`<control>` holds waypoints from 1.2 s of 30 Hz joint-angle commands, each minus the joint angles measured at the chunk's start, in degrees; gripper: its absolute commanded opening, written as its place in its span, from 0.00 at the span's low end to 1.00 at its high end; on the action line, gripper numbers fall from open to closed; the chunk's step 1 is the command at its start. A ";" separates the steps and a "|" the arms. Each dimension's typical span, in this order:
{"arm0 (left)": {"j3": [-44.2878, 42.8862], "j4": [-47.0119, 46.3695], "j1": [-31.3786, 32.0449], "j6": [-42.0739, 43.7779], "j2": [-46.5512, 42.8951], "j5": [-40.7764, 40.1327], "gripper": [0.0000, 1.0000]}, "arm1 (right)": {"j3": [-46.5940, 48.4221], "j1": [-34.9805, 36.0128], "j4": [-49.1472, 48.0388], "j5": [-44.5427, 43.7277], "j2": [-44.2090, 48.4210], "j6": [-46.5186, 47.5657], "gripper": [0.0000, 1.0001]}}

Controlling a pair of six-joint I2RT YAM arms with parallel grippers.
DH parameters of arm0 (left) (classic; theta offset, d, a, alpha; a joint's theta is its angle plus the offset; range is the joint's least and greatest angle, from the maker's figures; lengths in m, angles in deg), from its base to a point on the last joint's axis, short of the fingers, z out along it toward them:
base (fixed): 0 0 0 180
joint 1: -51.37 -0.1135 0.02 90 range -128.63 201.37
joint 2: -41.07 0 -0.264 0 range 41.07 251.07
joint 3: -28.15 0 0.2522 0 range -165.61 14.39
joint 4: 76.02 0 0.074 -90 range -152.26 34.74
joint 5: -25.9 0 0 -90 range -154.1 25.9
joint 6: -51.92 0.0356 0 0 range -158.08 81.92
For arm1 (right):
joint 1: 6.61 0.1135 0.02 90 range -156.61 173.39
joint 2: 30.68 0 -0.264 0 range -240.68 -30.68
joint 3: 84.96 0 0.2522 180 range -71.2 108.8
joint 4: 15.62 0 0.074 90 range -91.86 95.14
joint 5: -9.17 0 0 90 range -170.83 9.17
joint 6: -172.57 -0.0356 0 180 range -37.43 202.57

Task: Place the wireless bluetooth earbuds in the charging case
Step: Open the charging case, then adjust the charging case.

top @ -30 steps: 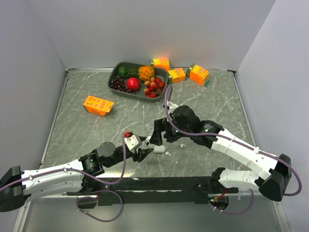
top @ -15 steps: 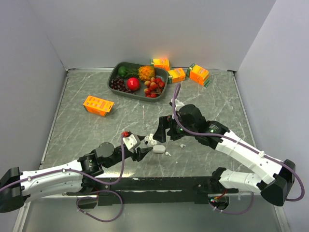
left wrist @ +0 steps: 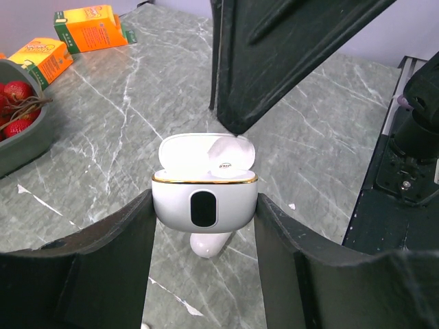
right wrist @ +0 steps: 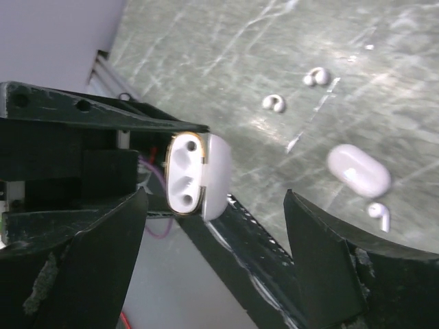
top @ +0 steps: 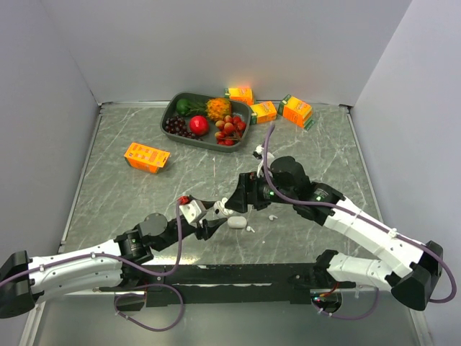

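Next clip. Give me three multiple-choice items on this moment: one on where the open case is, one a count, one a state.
1. Where is the open charging case?
A) in a drawer
B) gripped by the left gripper
C) on a shelf

2. How many orange cartons lie on the table?
A) two
B) four
C) six

3. How does the held case's lid stand?
A) shut
B) torn off
C) hinged open

Key:
1 B: in the left wrist view, the fingers clamp both of its sides.
2 B: the top view shows one alone on the left and three at the back.
3 C: the lid stands up behind the body.
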 commanded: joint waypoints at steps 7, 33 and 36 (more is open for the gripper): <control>-0.50 -5.53 0.73 -0.83 -0.72 0.04 0.01 | -0.10 -0.22 -6.76 3.82 -4.30 -4.26 0.68; -0.06 -3.70 0.82 -3.99 -5.72 -0.74 0.65 | 2.44 -0.31 -3.08 3.90 0.97 3.99 0.00; -1.29 -0.10 0.82 -5.05 -6.86 -2.68 0.96 | 6.22 -0.31 0.79 4.43 1.58 7.59 0.00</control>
